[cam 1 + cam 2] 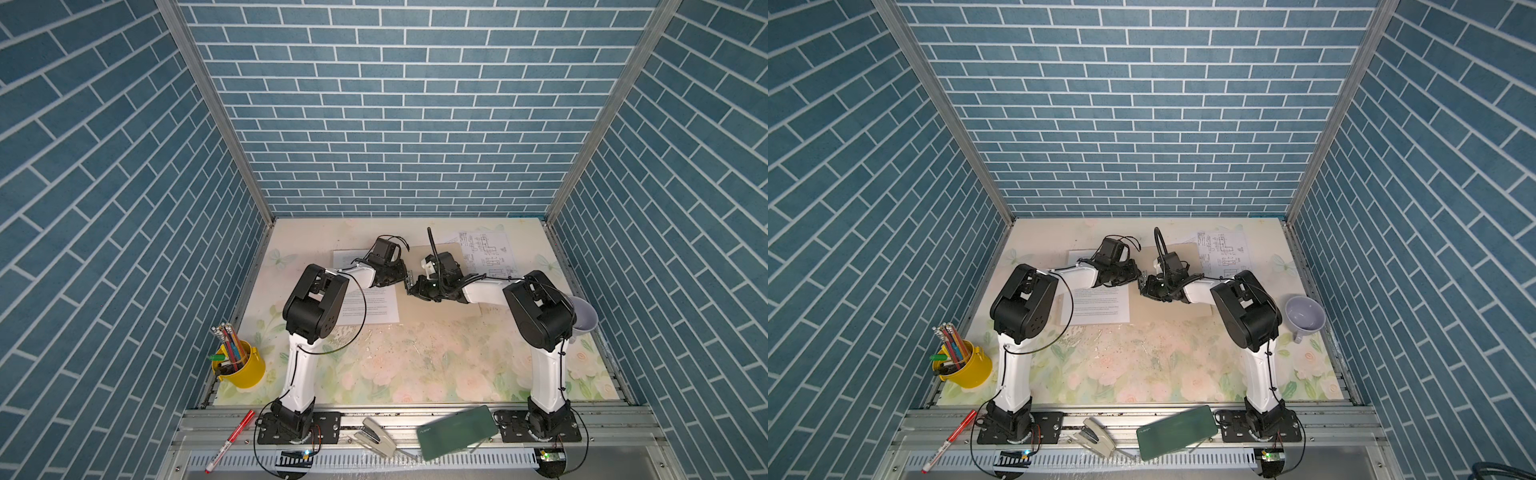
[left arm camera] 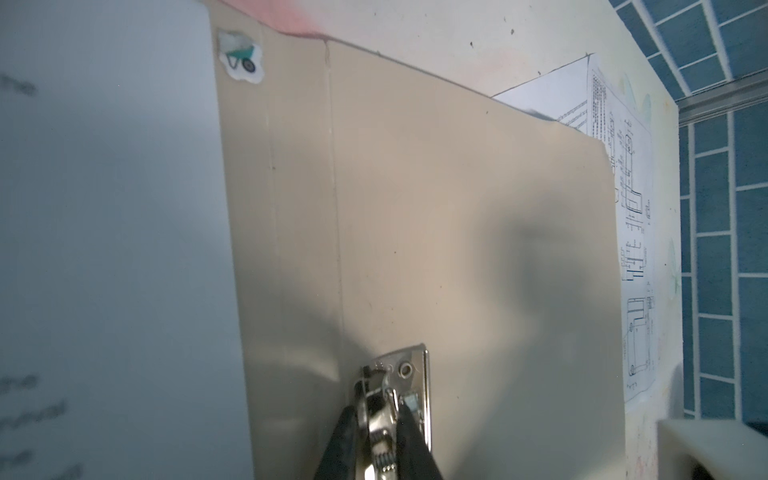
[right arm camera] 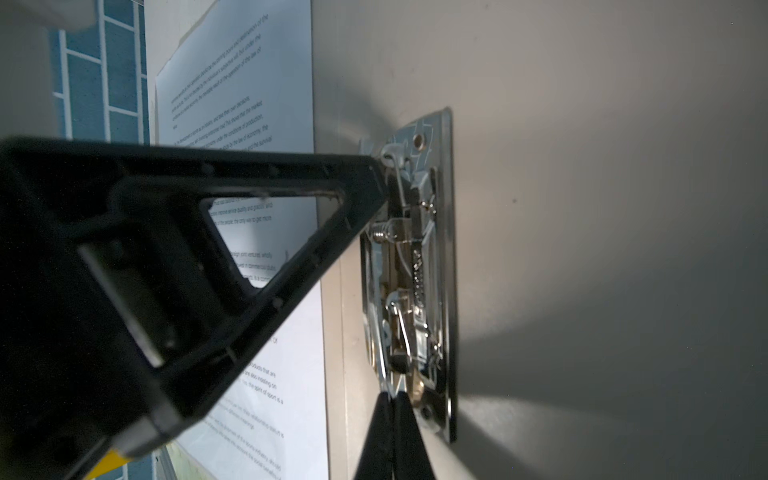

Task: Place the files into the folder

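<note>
Clip [image 3: 419, 257]: sat on the spine of the open folder [image 2: 457, 208], between both claws.
Left claw [image 2: 378, 440]: jaws slightly apart astride the clip's lever; pinching or not, I couldn't tell.
Right claw [image 3: 392, 432]: closed, tip at the clip's near end.
Files: text sheet [image 3: 249, 83] just beside the left claw; drawing sheet [image 2: 631, 208] beyond the right claw, past the folder's edge.
Advice: lever wanted holding up, folder pinned, before any sheet slid under.

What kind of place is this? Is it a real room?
Probably a pretend office desk in a robot test booth: blue brick walls that look like printed panels, two robot arms bolted at the front, and a yellow pencil pot and stapler nearby.
</note>
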Motion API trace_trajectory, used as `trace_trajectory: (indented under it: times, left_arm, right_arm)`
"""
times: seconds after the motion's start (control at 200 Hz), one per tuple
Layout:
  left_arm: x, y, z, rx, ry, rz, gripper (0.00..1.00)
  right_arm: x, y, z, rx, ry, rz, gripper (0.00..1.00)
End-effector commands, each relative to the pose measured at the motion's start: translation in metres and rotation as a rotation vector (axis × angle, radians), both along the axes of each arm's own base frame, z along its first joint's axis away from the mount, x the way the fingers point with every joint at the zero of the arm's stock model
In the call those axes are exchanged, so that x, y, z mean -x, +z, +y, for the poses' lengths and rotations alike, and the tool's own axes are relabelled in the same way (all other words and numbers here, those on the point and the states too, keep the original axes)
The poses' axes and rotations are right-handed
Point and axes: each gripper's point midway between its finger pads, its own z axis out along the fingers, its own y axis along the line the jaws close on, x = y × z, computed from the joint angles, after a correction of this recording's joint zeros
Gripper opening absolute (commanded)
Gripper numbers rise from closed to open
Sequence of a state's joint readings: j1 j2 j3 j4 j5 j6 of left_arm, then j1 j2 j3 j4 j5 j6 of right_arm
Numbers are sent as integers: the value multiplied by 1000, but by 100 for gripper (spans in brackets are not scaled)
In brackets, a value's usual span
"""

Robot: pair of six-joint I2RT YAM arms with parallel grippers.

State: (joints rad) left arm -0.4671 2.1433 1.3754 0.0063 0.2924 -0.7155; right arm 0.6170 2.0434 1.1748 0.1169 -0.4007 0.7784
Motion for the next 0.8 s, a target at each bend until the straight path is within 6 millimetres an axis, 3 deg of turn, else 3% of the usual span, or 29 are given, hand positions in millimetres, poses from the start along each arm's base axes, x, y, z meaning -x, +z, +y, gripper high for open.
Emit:
trace_trajectory:
  times: [0.0,0.795]
  left_arm:
    - [8,-29,12,-46,32,77,21]
    - [9,-40,21,-72,58,110,6]
  right_arm:
    - [42,-76,-55,260,-43,196,0]
    - [46,-78,-62,302,-24,193,0]
